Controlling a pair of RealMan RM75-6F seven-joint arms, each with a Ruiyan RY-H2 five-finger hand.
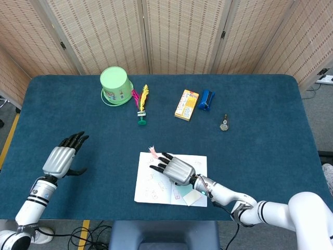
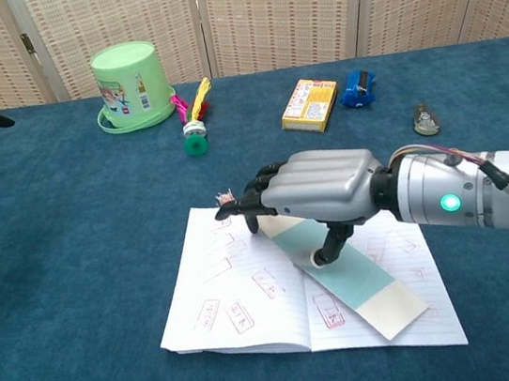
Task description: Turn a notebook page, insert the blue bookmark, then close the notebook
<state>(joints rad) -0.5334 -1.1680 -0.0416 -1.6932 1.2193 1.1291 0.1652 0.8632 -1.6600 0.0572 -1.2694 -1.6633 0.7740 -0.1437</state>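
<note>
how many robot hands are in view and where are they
2. The left hand hovers over bare tabletop at the left; the right hand is over the open notebook and blue bookmark.

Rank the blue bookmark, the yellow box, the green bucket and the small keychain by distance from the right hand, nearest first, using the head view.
From the right hand:
1. Blue bookmark: directly beneath the hand, on the open notebook.
2. Yellow box: straight behind the hand, mid-table.
3. Small keychain: behind it, out on the robot's right; almost level with the box, a close call.
4. Green bucket: far back on the left.

Head looks steeply down; chest views low, sharing notebook (image 1: 170, 179)
</note>
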